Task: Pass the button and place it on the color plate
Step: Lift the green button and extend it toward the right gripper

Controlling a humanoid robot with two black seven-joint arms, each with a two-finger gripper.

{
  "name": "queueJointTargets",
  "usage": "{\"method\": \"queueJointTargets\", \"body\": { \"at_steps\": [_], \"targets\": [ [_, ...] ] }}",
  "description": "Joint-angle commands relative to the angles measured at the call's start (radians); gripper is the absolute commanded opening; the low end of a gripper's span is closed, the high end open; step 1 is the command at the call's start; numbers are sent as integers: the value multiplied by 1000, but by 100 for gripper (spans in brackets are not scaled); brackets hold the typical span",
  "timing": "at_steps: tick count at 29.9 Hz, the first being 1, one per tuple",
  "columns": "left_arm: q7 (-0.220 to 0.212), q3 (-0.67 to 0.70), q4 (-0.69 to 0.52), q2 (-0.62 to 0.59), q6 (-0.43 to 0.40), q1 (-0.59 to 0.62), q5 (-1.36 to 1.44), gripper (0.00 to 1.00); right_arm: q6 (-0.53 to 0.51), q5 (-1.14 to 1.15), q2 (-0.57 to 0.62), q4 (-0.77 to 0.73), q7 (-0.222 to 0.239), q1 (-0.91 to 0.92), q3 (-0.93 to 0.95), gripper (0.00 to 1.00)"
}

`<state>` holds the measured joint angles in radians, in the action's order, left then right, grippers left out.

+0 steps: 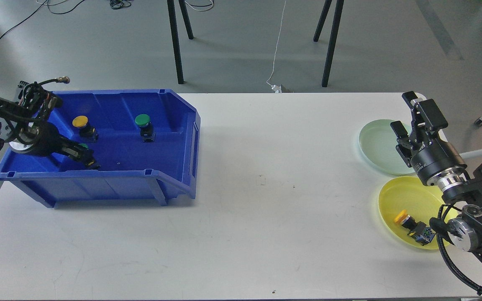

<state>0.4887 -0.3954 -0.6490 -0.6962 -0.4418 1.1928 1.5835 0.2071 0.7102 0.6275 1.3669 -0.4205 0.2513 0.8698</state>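
Observation:
A blue bin [170, 179] at the left holds a yellow button [80, 121] and a green button [142, 121], both upright. A second green button [83, 146] shows only as a sliver behind my left gripper [87, 160], which reaches down into the bin's front left; its dark fingers cannot be told apart. My right gripper [404, 113] is open and empty, above the pale green plate [377, 144]. The yellow plate [408, 194] holds a yellow button [401, 216] lying on its side.
The white table ends close behind the plates on the right. Black stand legs [175, 42] and cables are on the floor beyond the far edge. My right arm's bulk [475, 225] overhangs the yellow plate's right side.

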Motion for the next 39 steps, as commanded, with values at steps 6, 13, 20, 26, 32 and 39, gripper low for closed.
{"method": "queueJointTargets", "body": {
  "at_steps": [6, 13, 20, 26, 32, 39],
  "targets": [
    [0, 12, -9, 1, 0, 11, -3, 12, 1, 0, 0, 0, -1, -4, 0, 99],
    [0, 58, -44, -37, -47, 184, -37, 11, 0, 0, -8, 0, -1, -4, 5, 99],
    [0, 462, -244, -124, -47, 240, -285, 12, 1, 0, -9, 3, -1, -3, 27, 99],
    [0, 709, -282, 59, -47, 122, -519, 12, 1, 0, 47, 6, -1, -4, 58, 99],
    [0, 934, -181, 376, -47, -77, -560, 12, 0, 0, 81, 8, -27, -36, 66, 99],
    [0, 977, -120, 618, -47, -197, -566, 12, 0, -2, 81, 76, -44, -79, 60, 99]
  ]
}}
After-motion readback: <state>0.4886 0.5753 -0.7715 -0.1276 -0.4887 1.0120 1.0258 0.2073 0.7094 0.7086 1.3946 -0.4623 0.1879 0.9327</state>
